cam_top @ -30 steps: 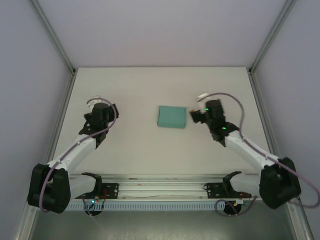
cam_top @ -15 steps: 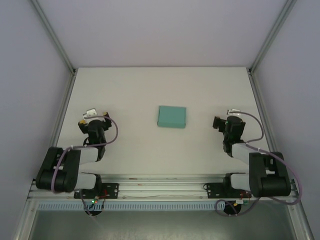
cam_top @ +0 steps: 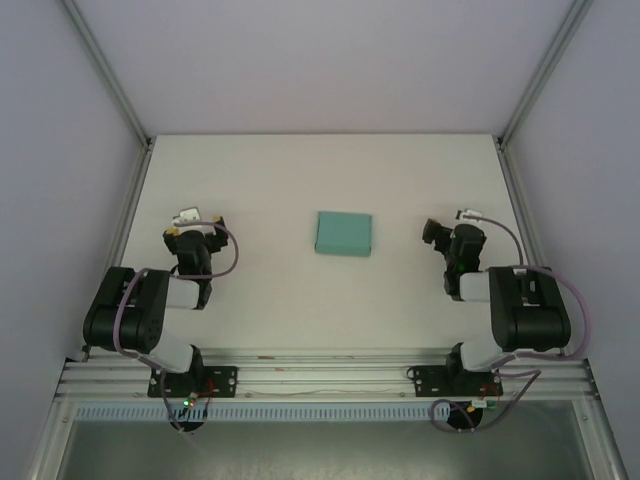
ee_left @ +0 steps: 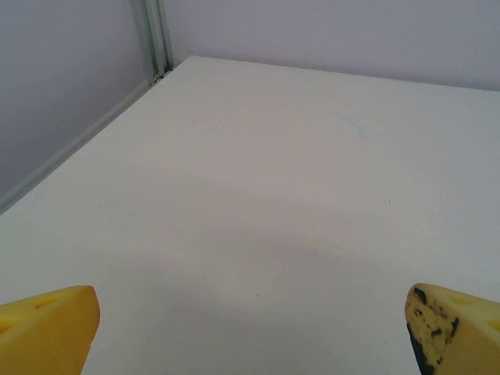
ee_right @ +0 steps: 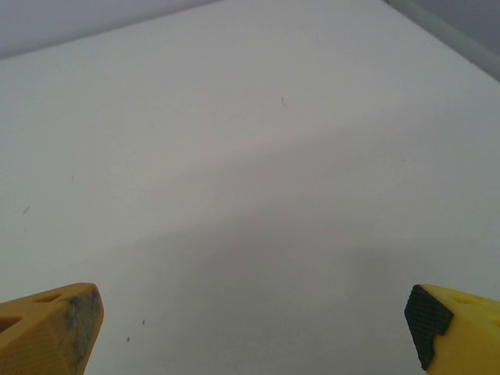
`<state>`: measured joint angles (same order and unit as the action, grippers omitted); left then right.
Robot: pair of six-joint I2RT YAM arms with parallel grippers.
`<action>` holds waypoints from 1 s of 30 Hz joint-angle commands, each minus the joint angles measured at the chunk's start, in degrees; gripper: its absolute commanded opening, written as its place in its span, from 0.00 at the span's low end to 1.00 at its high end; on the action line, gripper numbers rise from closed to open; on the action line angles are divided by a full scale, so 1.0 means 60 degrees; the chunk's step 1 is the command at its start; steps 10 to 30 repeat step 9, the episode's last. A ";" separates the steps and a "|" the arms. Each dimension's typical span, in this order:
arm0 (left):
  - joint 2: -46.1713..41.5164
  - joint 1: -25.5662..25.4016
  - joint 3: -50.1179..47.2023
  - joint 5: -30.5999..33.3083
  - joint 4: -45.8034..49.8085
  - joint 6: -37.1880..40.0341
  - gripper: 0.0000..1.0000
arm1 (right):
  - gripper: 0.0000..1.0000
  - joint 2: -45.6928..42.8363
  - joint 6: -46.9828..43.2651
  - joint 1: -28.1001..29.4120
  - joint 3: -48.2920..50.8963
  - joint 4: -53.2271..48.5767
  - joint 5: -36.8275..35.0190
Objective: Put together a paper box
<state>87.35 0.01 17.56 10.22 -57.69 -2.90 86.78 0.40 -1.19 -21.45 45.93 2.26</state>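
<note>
The teal paper box (cam_top: pixel 344 233) is lying closed and flat at the middle of the surface (cam_top: pixel 270 180), so assembly is appearing complete. The left pincer (ee_left: pixel 250 328) and right pincer (ee_right: pixel 254 328) are hovering released and empty toward the surface's left and right edges, well apart from the box.

The top camera hangs high behind the table's (cam_top: pixel 280 170) near edge and sees all of it. Both wrist cameras sit low and close, facing the far edge, and share the top view's bare surface.

Left gripper (cam_top: pixel 192 228), right gripper (cam_top: pixel 452 228) lowered over the table.
</note>
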 commanded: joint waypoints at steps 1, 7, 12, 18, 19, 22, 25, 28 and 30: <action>-0.0121 0.0042 0.0105 -0.0187 -0.0001 0.0109 1.00 | 1.00 -0.0158 0.0249 -0.0018 -0.0160 0.0253 -0.0434; -0.0102 0.0042 0.0105 -0.0180 -0.0035 0.0123 1.00 | 1.00 -0.0167 0.0242 -0.0019 -0.0176 0.0195 -0.0434; -0.0117 0.0041 0.0106 -0.0194 0.0006 0.0110 1.00 | 1.00 -0.0167 0.0256 -0.0020 -0.0179 0.0174 -0.0437; -0.0117 0.0041 0.0106 -0.0194 0.0006 0.0110 1.00 | 1.00 -0.0167 0.0256 -0.0020 -0.0179 0.0174 -0.0437; -0.0117 0.0041 0.0106 -0.0194 0.0006 0.0110 1.00 | 1.00 -0.0167 0.0256 -0.0020 -0.0179 0.0174 -0.0437; -0.0117 0.0041 0.0106 -0.0194 0.0006 0.0110 1.00 | 1.00 -0.0167 0.0256 -0.0020 -0.0179 0.0174 -0.0437; -0.0117 0.0041 0.0106 -0.0194 0.0006 0.0110 1.00 | 1.00 -0.0167 0.0256 -0.0020 -0.0179 0.0174 -0.0437; -0.0117 0.0041 0.0106 -0.0194 0.0006 0.0110 1.00 | 1.00 -0.0167 0.0256 -0.0020 -0.0179 0.0174 -0.0437; -0.0117 0.0041 0.0106 -0.0194 0.0006 0.0110 1.00 | 1.00 -0.0167 0.0256 -0.0020 -0.0179 0.0174 -0.0437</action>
